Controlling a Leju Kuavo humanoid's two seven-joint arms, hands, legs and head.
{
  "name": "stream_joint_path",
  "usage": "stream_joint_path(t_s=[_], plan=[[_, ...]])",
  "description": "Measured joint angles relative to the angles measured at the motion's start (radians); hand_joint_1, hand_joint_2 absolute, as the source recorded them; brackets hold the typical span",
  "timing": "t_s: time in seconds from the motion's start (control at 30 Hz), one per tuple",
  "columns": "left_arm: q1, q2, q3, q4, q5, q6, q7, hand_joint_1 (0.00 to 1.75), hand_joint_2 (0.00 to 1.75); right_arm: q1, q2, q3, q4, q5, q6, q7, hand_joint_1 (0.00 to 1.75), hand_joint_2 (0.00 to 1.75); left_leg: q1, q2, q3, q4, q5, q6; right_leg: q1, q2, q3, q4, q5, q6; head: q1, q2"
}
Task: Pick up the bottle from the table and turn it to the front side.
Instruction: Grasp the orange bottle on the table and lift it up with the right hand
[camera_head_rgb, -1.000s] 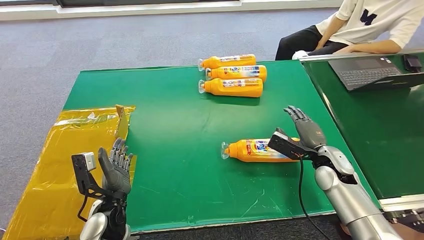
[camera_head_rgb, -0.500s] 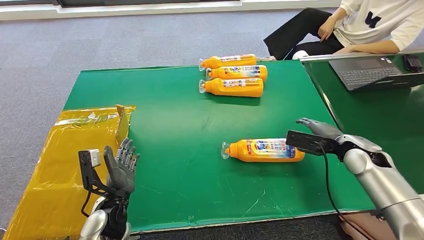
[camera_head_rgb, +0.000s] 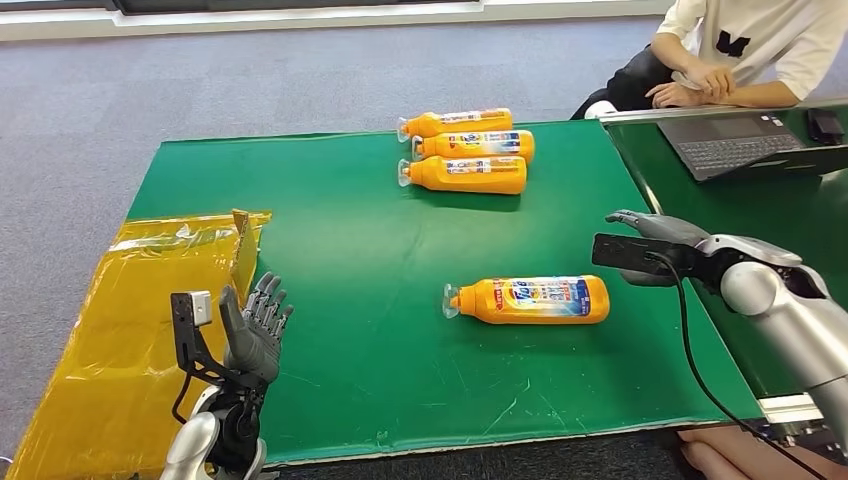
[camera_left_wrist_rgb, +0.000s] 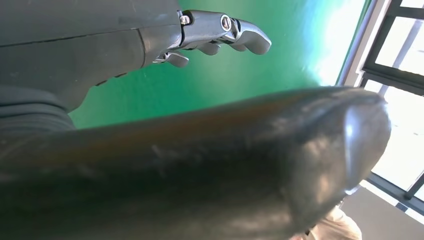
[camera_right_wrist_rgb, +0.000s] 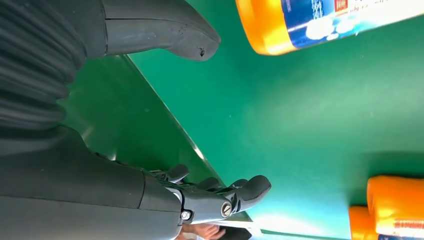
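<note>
The green tabletop (camera_head_rgb: 330, 240) carries everything; a yellow sheet (camera_head_rgb: 130, 330) is laid over its near left corner, and a laptop (camera_head_rgb: 750, 145) sits on the adjoining surface to the right, where a person (camera_head_rgb: 750, 45) is seated. Three orange bottles (camera_head_rgb: 465, 150) are lined up side by side at the far edge. The task's bottle (camera_head_rgb: 530, 299) lies flat on its side near the middle-right, label showing, touched by nothing. The right robot hand (camera_head_rgb: 655, 245) is held just beside the bottle's base, fingers apart and empty. The left robot hand (camera_head_rgb: 255, 330) is raised at the near left, spread, empty. Whether the label now faces front is judged uncertain; no lift is under way.
</note>
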Motion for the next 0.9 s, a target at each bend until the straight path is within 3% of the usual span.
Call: stream_joint_path(t_s=[0.2,0.63,0.9], plan=[[0.000,0.000,-0.005,0.009,0.017,-0.009,0.005,0.00,0.00,0.002,-0.006,0.037,0.014,-0.014,-0.019,-0.033,0.00,1.75,0.000,0.000,-0.001,0.000,0.000,0.000,0.000,0.000,0.000,0.000,0.000,0.000,0.000,0.000],[-0.001,0.000,-0.015,0.027,0.039,-0.024,0.007,0.00,0.00,-0.001,0.039,0.100,0.090,0.000,-0.033,-0.116,0.00,1.75,0.000,0.000,-0.001,0.000,0.000,0.000,0.000,0.000,0.000,0.000,0.000,0.000,0.000,0.000],[-0.030,-0.001,-0.033,0.051,0.077,-0.041,0.012,0.00,0.00,-0.044,0.117,0.165,0.170,-0.004,-0.029,-0.162,0.00,1.75,0.000,0.000,0.000,0.000,0.001,0.000,0.000,0.000,0.000,0.000,0.000,0.000,0.000,0.000]])
